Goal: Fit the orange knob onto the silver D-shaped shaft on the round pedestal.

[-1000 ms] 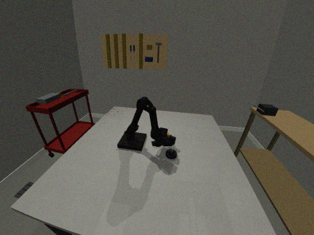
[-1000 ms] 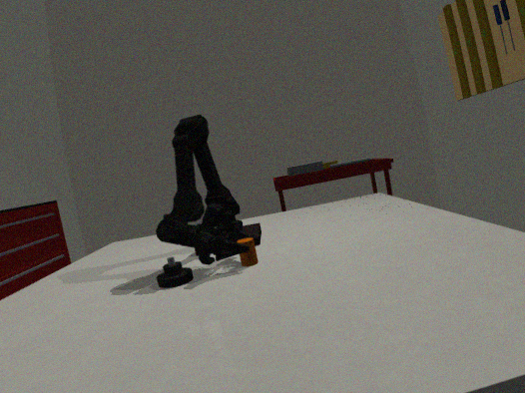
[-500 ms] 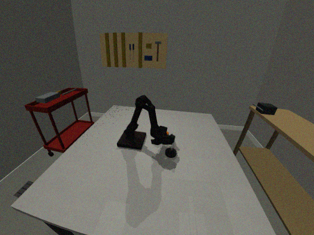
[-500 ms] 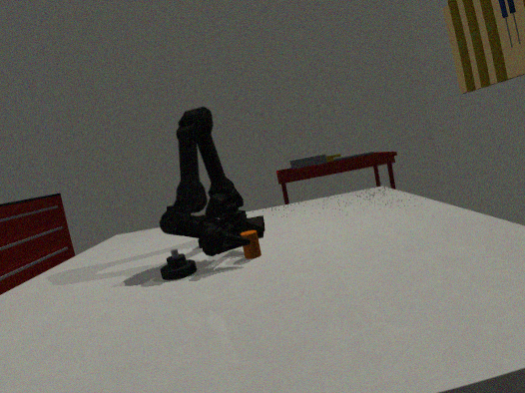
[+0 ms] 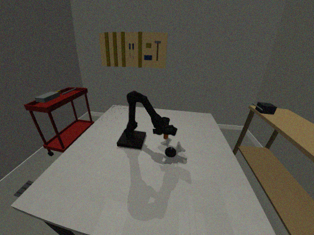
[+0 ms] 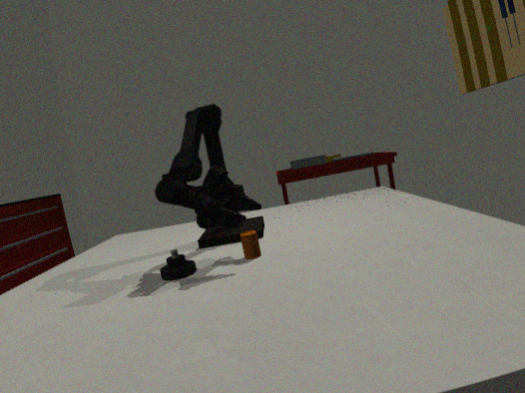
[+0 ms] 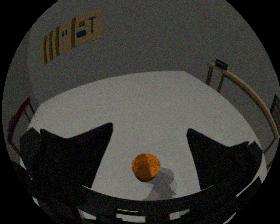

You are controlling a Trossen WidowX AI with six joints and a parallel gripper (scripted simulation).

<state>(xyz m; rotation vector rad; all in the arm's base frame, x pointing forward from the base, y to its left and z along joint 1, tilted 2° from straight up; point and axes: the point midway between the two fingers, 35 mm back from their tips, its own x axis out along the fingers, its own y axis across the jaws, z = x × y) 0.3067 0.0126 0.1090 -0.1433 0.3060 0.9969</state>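
Note:
The orange knob [image 5: 166,136] [image 6: 251,245] [image 7: 146,168] stands upright on the table; its underside is hidden. The dark round pedestal [image 5: 170,153] [image 6: 179,270] stands a short way from it, with the bare silver shaft [image 6: 174,253] pointing up. The shaft's flat side is too small to make out. My gripper [image 5: 165,129] [image 6: 253,211] [image 7: 151,130] is open and empty, above the knob. In the wrist view the knob shows low between the two spread fingers, touching neither. The pedestal is not visible in the wrist view.
The white table [image 5: 98,168] [image 6: 349,296] [image 7: 145,95] carries the arm's dark base [image 5: 131,139] [image 6: 232,233], behind the knob in the exterior view. Off the table stand a red cart [image 5: 48,107] [image 6: 339,165] and a wooden bench [image 5: 286,123].

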